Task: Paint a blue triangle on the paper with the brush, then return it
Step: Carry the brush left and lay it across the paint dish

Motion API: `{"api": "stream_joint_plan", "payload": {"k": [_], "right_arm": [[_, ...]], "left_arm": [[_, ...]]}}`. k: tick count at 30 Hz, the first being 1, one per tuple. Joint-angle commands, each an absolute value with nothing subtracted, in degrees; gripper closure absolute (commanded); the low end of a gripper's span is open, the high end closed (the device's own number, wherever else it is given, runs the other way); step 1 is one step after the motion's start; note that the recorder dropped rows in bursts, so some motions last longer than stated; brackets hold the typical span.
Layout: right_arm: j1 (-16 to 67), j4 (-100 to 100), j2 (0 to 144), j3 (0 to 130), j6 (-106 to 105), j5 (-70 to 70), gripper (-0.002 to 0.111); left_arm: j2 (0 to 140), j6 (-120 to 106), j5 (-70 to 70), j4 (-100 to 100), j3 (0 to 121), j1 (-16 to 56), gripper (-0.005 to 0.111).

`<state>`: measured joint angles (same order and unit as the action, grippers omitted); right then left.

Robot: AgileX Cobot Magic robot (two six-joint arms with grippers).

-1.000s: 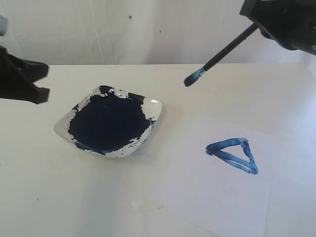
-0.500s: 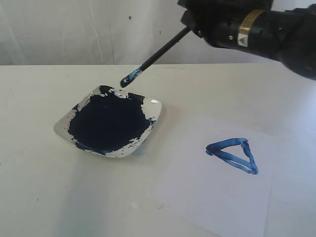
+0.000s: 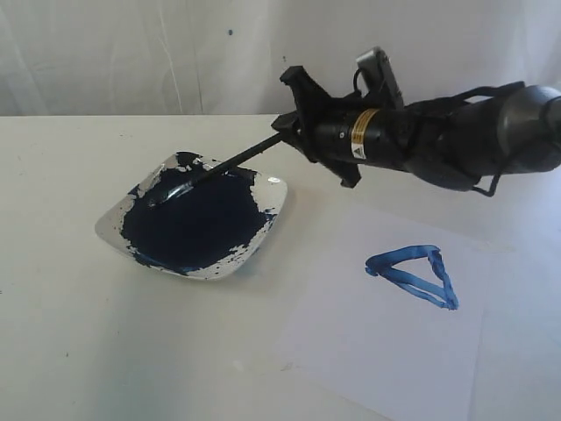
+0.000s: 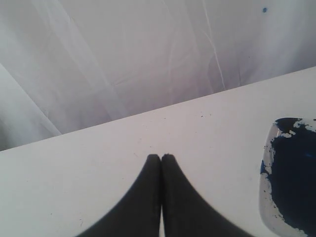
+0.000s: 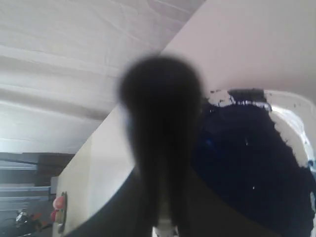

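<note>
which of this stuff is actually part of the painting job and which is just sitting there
Part of the job:
- brush, held by the right gripper, tip in the paint dish
- paper
- blue triangle, painted on the paper

Just there:
- left gripper, shut and holding nothing, above the table
- white backdrop

No legible txt; yellow label (image 3: 360, 133) on arm (image 3: 438, 140) too blurry
</note>
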<state>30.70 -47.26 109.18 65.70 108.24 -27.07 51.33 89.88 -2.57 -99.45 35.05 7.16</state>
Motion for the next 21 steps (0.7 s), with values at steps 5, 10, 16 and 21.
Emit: {"api": "stream_joint_plan", "payload": {"k": [5,10,16,21], "right_arm": [[30.82,-47.78,114.34,66.17,118.47,-29.7,0.108],[30.29,-40.37,115.96,66.05,120.41,-27.04,0.108],[25.66,-36.87,119.31,63.76,120.41,-39.68,0.108],[24.11,-37.08,121.3,61.02,120.41,-42.76,0.108]], "left_arm": [[50.73,90.17,-3.33,-99.95,34.76,7.14,0.107],[50.73,90.17,-3.34,-99.95,34.76,7.14,0.107],[50.65,90.17,-3.21,-99.95,34.76,7.4,0.107],[50.65,90.17,-3.59,-99.95,34.76,7.6,0.107]]}}
